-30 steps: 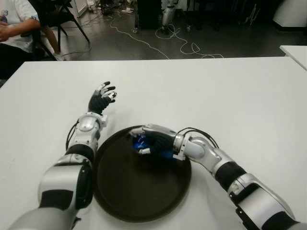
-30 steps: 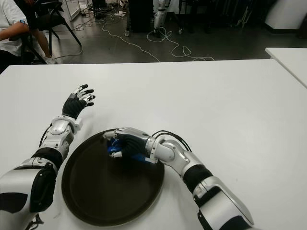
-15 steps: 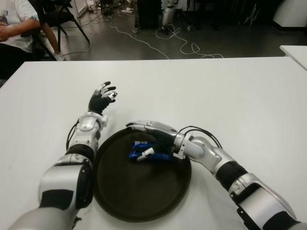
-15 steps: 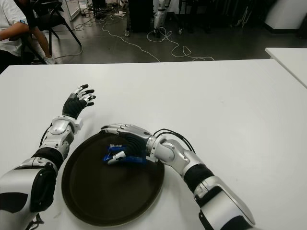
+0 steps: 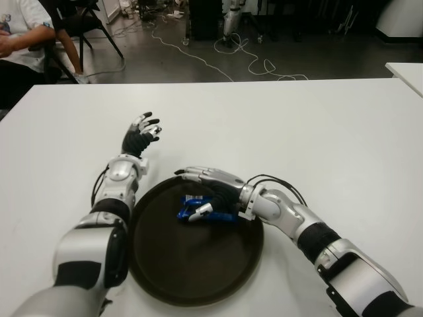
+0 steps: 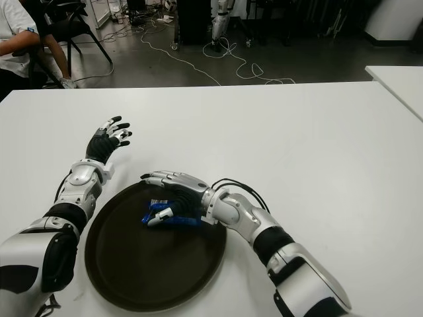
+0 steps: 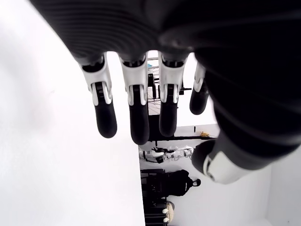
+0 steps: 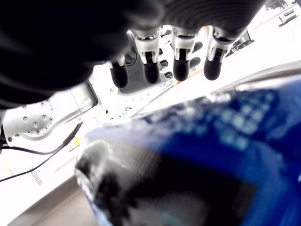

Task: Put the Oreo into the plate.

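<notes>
The right robot hand (image 5: 210, 188) has spread its fingers since a second ago; the Oreo pack (image 5: 198, 210) now lies released under its palm on the plate (image 5: 198, 277), task essentially complete

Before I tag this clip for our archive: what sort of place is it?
Probably a robotics lab: cables trail over the bare floor, another robot's legs stand behind the white table, and a seated person watches.

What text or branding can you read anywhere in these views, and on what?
Blue Oreo packet on the round dark plate, under the right robot hand: a pale label patch shows, its print too blurred to read.
Elsewhere: no legible words, numbers or signs.
</notes>
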Robot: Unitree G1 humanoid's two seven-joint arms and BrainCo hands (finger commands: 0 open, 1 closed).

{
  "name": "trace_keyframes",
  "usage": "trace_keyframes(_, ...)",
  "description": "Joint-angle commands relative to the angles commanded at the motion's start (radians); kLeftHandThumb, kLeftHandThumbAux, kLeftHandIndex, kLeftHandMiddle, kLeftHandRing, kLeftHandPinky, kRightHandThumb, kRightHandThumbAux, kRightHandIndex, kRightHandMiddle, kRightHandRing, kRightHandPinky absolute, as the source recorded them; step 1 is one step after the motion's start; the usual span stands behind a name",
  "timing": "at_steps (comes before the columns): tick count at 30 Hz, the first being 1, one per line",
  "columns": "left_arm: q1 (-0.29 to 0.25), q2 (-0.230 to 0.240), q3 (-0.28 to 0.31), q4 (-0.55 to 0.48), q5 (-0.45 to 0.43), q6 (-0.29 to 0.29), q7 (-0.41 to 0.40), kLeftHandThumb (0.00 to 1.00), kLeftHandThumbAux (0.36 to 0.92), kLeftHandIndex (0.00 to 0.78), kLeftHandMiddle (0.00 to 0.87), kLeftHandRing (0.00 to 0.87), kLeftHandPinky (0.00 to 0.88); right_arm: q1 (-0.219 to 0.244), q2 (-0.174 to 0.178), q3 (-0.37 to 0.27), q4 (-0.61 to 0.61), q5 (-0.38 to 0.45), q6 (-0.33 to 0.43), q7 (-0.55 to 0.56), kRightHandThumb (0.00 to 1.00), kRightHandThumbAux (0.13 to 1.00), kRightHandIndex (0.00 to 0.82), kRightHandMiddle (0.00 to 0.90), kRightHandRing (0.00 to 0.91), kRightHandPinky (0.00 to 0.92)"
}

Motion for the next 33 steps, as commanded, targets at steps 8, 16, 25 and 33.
trace_keyframes(8, -0.001, 0.003, -0.002, 0.002, 0.003, 0.002, 0.001, 0.036, 0.695, 0.130, 0.212, 0.223, 0.234, -0.009, -0.006, 0.004, 0.009, -0.016, -0.005, -0.025, 0.000, 0.298, 0.000, 0.000, 0.000, 0.000)
trace_keyframes(16, -0.003, 0.004, -0.003, 0.005, 0.004, 0.009, 0.003, 0.043, 0.698, 0.137, 0.218, 0.225, 0.243, -0.015, -0.018, -0.010, -0.003, -0.017, -0.009, -0.043, 0.000, 0.318, 0.000, 0.000, 0.000, 0.000)
trace_keyframes(25, -0.008, 0.003, 0.006, 0.008, -0.007, 0.019, -0.009, 0.038, 0.714, 0.146, 0.235, 0.230, 0.244, -0.026, -0.053, -0.048, -0.040, 0.006, -0.044, -0.070, 0.000, 0.309, 0.000, 0.000, 0.000, 0.000)
trace_keyframes(33, -0.013, 0.004, 0.009, 0.009, -0.006, 0.038, -0.009, 0.047, 0.719, 0.146, 0.234, 0.227, 0.237, -0.027, -0.090, -0.101, -0.053, 0.057, -0.100, -0.076, 0.000, 0.306, 0.000, 0.000, 0.000, 0.000)
